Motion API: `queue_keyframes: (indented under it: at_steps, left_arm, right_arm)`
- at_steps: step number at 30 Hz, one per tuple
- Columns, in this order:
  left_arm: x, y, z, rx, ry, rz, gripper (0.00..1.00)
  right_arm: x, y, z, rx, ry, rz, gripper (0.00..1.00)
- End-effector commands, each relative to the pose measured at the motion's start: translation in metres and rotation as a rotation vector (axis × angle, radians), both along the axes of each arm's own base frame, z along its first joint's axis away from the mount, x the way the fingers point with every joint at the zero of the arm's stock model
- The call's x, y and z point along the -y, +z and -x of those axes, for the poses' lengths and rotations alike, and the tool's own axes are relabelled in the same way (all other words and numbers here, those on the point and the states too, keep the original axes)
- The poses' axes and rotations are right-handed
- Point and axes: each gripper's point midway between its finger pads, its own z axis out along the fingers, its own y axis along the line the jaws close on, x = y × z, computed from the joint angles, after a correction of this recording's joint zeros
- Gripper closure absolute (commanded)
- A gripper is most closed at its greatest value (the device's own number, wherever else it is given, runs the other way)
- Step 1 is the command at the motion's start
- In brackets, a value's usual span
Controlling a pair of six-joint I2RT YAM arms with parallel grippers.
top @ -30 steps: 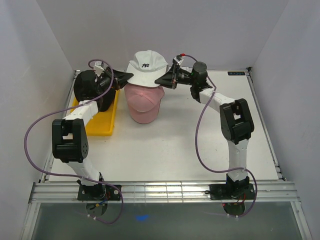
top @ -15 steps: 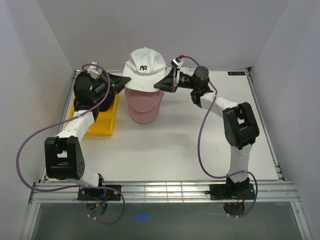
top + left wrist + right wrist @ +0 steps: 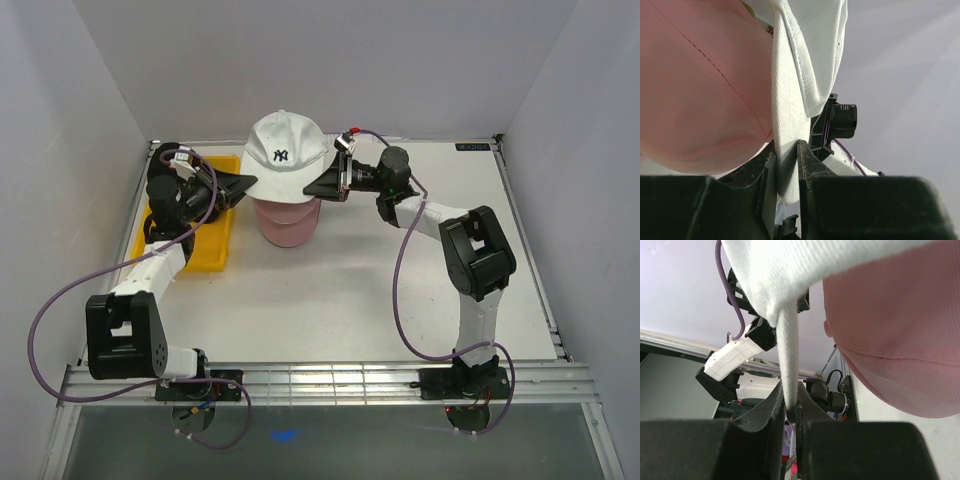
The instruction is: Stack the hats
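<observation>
A white hat [image 3: 283, 150] with a dark logo hangs just over a pink hat [image 3: 288, 222] at the back middle of the table, held from both sides. My left gripper [image 3: 248, 184] is shut on its left rim, and the white fabric [image 3: 790, 100] runs down between the jaws of that gripper [image 3: 786, 167]. On the opposite rim my right gripper [image 3: 310, 188] is shut, with the white edge [image 3: 789, 355] pinched in its jaws [image 3: 791, 407]. The pink hat [image 3: 700, 90] [image 3: 895, 330] bulges close beside both grips.
A yellow tray [image 3: 208, 252] lies at the left of the table, partly under my left arm. White walls close in the back and both sides. A metal rail [image 3: 330, 380] runs along the near edge by the arm bases.
Both grippers have carried the white hat toward the near side and slightly left, still held above the pink hat. The left arm's elbow has swung toward the near left.
</observation>
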Motion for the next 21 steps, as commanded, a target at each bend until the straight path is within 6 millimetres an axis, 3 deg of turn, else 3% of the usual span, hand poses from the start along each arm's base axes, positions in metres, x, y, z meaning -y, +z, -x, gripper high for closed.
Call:
queue_keyframes:
  at_steps: [1,16,17,21]
  left_arm:
    - [0.021,0.019,0.045,0.129,-0.175,-0.039,1.00]
    - [0.022,-0.031,0.067,0.047,-0.187,-0.048,1.00]
    - [0.012,-0.033,0.063,0.042,-0.156,-0.050,1.00]
    - [0.009,-0.044,0.067,0.025,-0.148,-0.052,1.00]
  right_arm:
    - [-0.011,0.001,0.007,0.044,-0.023,-0.008,0.92]
    - [-0.002,-0.038,0.022,-0.028,-0.032,0.034,0.92]
    - [-0.001,-0.043,0.024,-0.037,-0.034,0.040,0.92]
    - [0.003,-0.051,0.027,-0.055,-0.040,0.051,0.92]
